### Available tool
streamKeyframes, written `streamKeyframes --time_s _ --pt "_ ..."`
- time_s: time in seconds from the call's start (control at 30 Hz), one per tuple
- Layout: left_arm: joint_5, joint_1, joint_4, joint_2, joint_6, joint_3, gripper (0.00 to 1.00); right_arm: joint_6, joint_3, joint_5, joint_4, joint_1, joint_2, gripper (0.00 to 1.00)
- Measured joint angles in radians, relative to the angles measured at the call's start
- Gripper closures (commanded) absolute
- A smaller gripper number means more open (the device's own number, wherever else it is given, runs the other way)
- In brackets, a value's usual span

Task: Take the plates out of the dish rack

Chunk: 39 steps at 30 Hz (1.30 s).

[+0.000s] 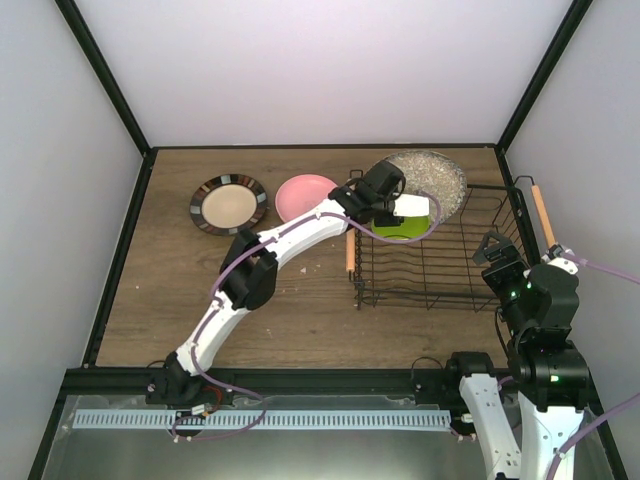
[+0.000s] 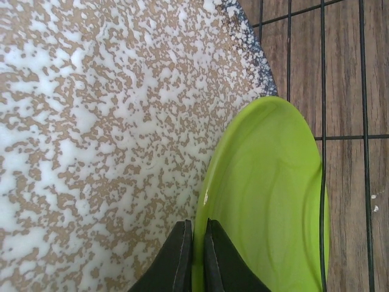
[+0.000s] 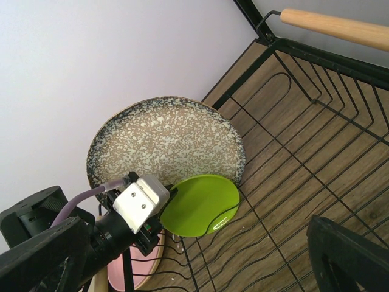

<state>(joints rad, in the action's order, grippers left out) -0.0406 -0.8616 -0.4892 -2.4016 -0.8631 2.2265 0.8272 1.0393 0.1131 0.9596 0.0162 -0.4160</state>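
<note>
Lime green plate (image 2: pixel 267 201): left claw (image 2: pixel 196 255) clamped on its rim, a finger each side of the edge; plate stands in the far left corner of the dish rack (image 1: pixel 349 252), close against the speckled grey plate (image 2: pixel 103 121) behind it. Right claw (image 1: pixel 493 249) hangs apart, empty, by the rack's right side; cream plate (image 1: pixel 228 204) and pink plate (image 1: pixel 305 195) lie on the bench (image 1: pixel 180 290) left of the rack. Risks, by my judgement: thin rim grip lets the plate swivel or slip on lifting, its lower edge snags a wire, or the grey plate gets dragged and topples.
</note>
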Motion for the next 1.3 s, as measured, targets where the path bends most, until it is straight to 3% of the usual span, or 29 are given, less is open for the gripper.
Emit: streamKeyframes --time_s 0.67,0.8,0.93,1.03,1.2,1.3 --pt "0.154 -0.051 0.116 0.131 0.016 -0.049 0.96 0.001 -0.009 -0.012 -0.005 0.0 0.005 0.0" --pt "0.161 -0.053 0.115 0.225 0.058 -0.043 0.96 0.001 -0.009 -0.011 -0.003 0.0 0.008 0.0" --pt "0.126 -0.029 0.122 0.417 0.164 -0.045 0.96 0.001 -0.013 -0.011 -0.01 0.0 0.008 0.0" --pt "0.048 0.061 0.173 0.618 0.281 -0.085 0.96 0.001 -0.035 -0.013 -0.025 0.0 0.008 0.0" --pt "-0.077 0.448 0.224 0.879 0.521 -0.184 0.96 0.005 -0.085 -0.033 -0.066 0.0 -0.005 0.0" --pt "-0.171 0.622 0.21 0.964 0.651 -0.35 0.96 0.005 -0.101 -0.049 -0.098 0.0 -0.03 0.0"
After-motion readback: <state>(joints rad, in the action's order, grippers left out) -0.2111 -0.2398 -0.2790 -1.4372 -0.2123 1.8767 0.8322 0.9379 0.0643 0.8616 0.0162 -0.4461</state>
